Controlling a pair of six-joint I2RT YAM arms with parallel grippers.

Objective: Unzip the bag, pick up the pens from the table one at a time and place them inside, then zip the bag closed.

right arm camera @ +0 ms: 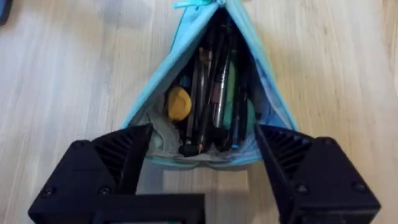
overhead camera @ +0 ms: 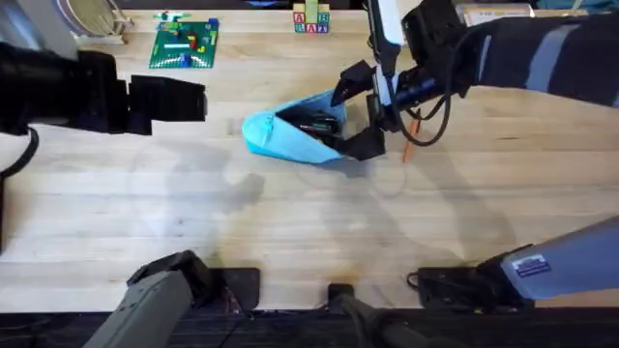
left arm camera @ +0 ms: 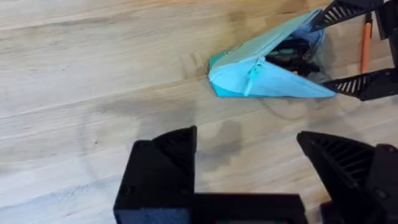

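The light blue bag (overhead camera: 290, 133) lies unzipped at the middle of the table (overhead camera: 290, 232), its wide mouth facing right. Inside it lie several dark pens (right arm camera: 211, 93) and a yellow item (right arm camera: 179, 102). Its teal pull tab (left arm camera: 252, 73) sits at the closed end. My right gripper (overhead camera: 356, 114) is open, one finger on each side of the bag's mouth (right arm camera: 205, 155). An orange pen (overhead camera: 410, 135) lies on the wood just right of that gripper and shows in the left wrist view too (left arm camera: 365, 40). My left gripper (left arm camera: 249, 149) hovers open and empty, left of the bag.
A green baseplate with bricks (overhead camera: 184, 43) and lettered blocks (overhead camera: 310, 19) stand at the far edge. A wire rack (overhead camera: 92, 19) is at the far left. The raised left arm (overhead camera: 58, 92) looms over the table's left part.
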